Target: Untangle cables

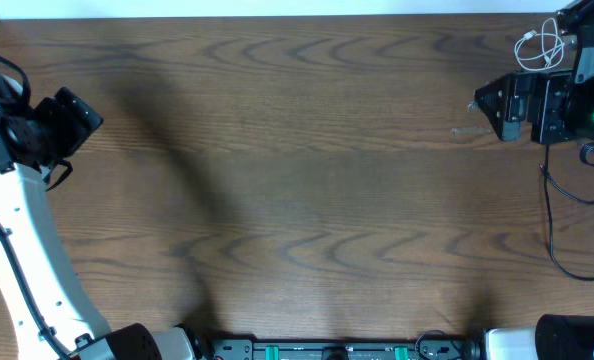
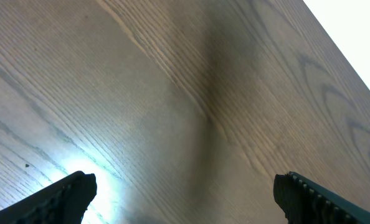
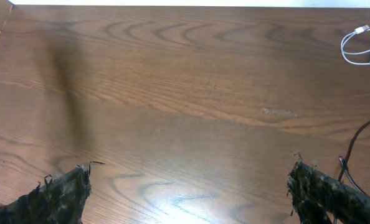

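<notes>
The wooden bench (image 1: 297,180) carries cables only at its right end. The left end effector (image 2: 185,190) and right end effector (image 3: 188,186) gape wide, holding nothing. The white cable (image 1: 542,45) lies coiled at the far right corner, apart from a black cable (image 1: 550,220). Untangling looks largely done.

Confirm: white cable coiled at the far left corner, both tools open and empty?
Wrong side. The white cable is coiled at the far right corner, as the overhead view shows. The left tool and right tool are open and empty.
</notes>
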`<state>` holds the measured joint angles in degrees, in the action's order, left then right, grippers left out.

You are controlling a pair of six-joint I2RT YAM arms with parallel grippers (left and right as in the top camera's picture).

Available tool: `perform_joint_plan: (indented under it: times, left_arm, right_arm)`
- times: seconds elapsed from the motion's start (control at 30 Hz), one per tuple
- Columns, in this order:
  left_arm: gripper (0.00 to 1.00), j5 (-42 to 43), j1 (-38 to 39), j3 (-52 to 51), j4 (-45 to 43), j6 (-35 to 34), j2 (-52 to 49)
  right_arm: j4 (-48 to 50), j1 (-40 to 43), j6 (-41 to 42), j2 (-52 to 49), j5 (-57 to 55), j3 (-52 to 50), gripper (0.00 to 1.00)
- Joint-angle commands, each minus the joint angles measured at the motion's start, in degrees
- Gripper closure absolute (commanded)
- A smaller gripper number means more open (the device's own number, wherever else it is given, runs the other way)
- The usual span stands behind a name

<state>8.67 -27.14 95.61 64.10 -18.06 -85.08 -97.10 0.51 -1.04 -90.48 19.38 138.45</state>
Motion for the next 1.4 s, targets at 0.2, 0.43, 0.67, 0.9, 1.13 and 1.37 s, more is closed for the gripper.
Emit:
perform_joint_plan:
  times: [0.2,0.43,0.67,0.9,1.13,1.37]
  left_arm:
    - [0.04,-0.2,0.2,0.2,0.2,-0.2,-0.4]
    - [0.04,-0.2,0.2,0.2,0.2,-0.2,-0.4]
    - [0.04,-0.2,0.2,0.2,0.2,-0.2,-0.4]
    - [0.04,-0.2,0.2,0.2,0.2,-0.2,-0.4]
    - [0.04,-0.2,0.2,0.2,0.2,-0.2,-0.4]
    - [0.04,-0.2,0.2,0.2,0.2,-0.2,-0.4]
  right_arm:
    - [0.3,-0.6,0.5,2.0,-3.8,0.5,0.01]
    - [12.3,-0.6,0.5,7.7,-6.6,-6.7,0.01]
    - [39.5,-0.6,-2.3,19.5,-6.6,-30.3,0.01]
    - [64.7,-0.1,-4.2,33.4,-7.1,-57.1,0.01]
    - [80.4,0.7,-5.5,46.7,-7.1,-80.7,0.01]
    - [95.2,0.7,-5.9,59.4,-7.2,-101.7,0.01]
